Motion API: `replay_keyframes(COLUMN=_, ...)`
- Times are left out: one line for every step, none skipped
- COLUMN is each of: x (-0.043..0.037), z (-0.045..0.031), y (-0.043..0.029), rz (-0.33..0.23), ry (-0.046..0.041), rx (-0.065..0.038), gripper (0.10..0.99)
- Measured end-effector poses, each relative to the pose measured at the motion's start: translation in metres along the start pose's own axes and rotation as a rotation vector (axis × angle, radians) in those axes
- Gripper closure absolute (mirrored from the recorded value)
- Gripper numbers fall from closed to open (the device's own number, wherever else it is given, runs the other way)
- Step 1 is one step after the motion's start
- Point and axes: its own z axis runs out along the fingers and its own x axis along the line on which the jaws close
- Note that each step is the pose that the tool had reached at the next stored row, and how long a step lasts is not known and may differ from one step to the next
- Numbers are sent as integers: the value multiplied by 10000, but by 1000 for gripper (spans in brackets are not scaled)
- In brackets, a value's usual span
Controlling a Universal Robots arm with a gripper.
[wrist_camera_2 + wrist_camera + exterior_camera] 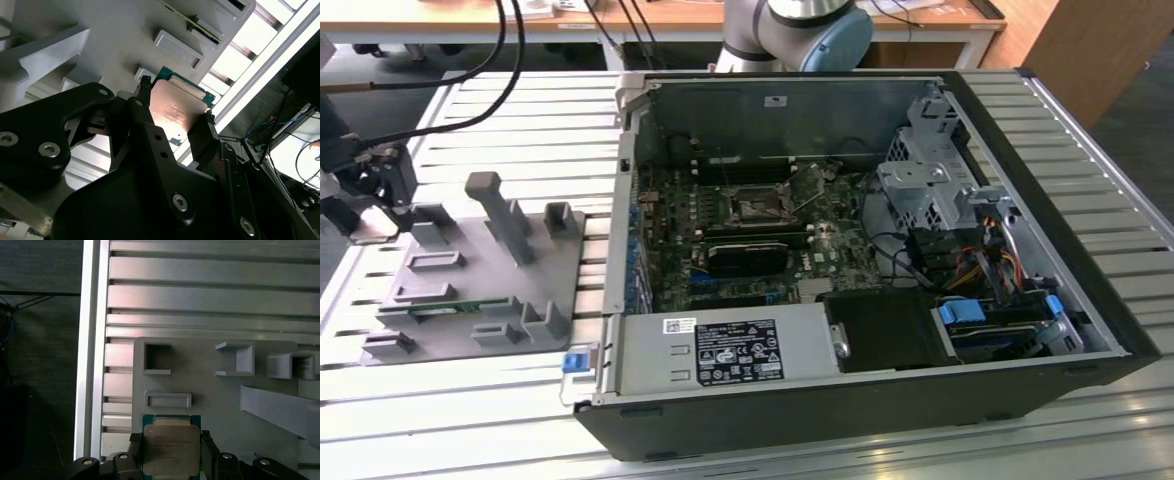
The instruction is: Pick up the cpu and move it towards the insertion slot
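**A:** What is the hand point(171, 440) doing right now?

**B:** It is clenching on the cpu point(171, 447). In both wrist views its two black fingers point(145, 100) are pressing against opposite edges of the chip. The silvery top plate is facing the cameras and a green rim is showing along the far edge.

**A:** Is the chip hanging free, or sitting in its holder?

**B:** It is hanging free in the fingers, by the far left corner of the grey tray point(200, 390). In the second wrist view it is riding clear of the tray.

**A:** And where is all this happening?

**B:** In the exterior view the hand point(380, 205) is hovering at the tray's corner, at the exterior view's far left, over the slatted counter point(520, 110).

**A:** How is the insertion slot looking?

**B:** The insertion slot point(758, 207) is lying on the motherboard inside the open computer case point(1041, 150), well apart from the hand.

**A:** So how far along are we?

**B:** I am judging the grasp as made and the lift as made too. The whole carry across to the case is not yet done.
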Motion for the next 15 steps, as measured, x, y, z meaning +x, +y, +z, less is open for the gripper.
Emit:
replay_keyframes(x=0, z=-3, y=0, rz=-1, ry=-1, rx=-2, gripper=541)
replay_keyframes(x=0, z=-6, y=1, rz=0, ry=-2, rx=-1, gripper=541)
replay_keyframes(x=0, z=-10, y=1, rz=0, ry=-2, rx=-1, gripper=541)
replay_keyframes(x=0, z=-14, y=1, rz=0, ry=0, rx=0, gripper=541)
replay_keyframes(x=0, z=-17, y=1, rz=-1, ry=-1, rx=-1, gripper=541)
replay_keyframes(x=0, z=-20, y=1, rz=0, ry=-1, rx=-1, gripper=541)
replay_keyframes(x=0, z=-22, y=2, rz=0, ry=-2, rx=-1, gripper=541)
replay_keyframes(x=0, z=-26, y=2, rz=0, ry=0, rx=-1, gripper=541)
replay_keyframes(x=0, z=-29, y=2, rz=0, ry=1, rx=0, gripper=541)
replay_keyframes(x=0, z=-32, y=2, rz=0, ry=1, rx=0, gripper=541)
replay_keyframes(x=0, z=-36, y=3, rz=0, ry=1, rx=0, gripper=541)
replay_keyframes(x=1, z=-39, y=3, rz=0, ry=0, rx=0, gripper=541)
replay_keyframes(x=1, z=-42, y=3, rz=0, ry=0, rx=0, gripper=541)
replay_keyframes(x=1, z=-45, y=3, rz=0, ry=0, rx=0, gripper=541)
replay_keyframes(x=1, z=-49, y=4, rz=0, ry=0, rx=0, gripper=541)
